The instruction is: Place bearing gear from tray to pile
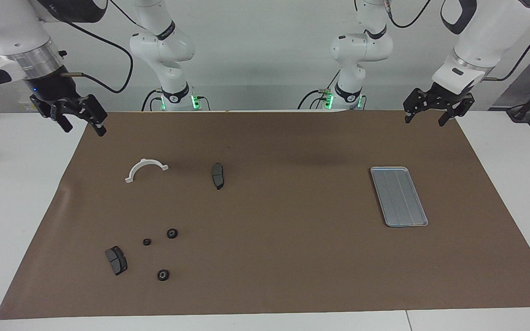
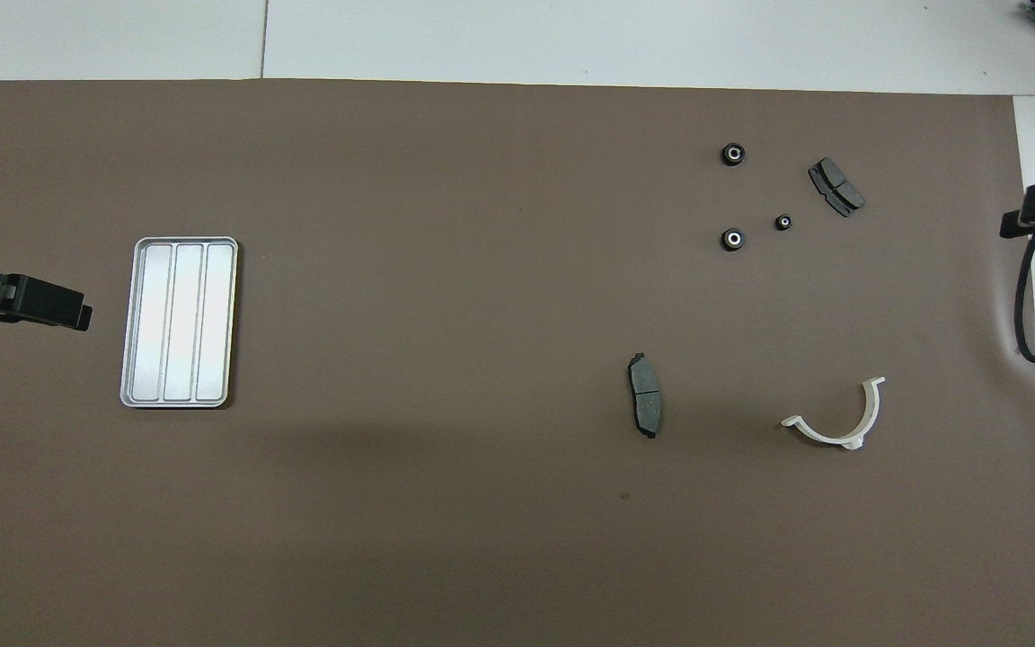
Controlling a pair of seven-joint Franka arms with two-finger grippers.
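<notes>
Three gears (image 1: 160,249) lie in the pile near a pad (image 1: 116,260); the tray (image 1: 399,196) holds none. Both grippers, left (image 1: 423,116) and right (image 1: 82,124), hang wide, empty. A needless reach could scatter the pile.

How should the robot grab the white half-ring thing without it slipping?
Probably from straight above, pinching the thin curved band of the white half-ring bracket at the top of its arch. It lies flat on the brown mat, so only the narrow band fits between two fingers.
</notes>
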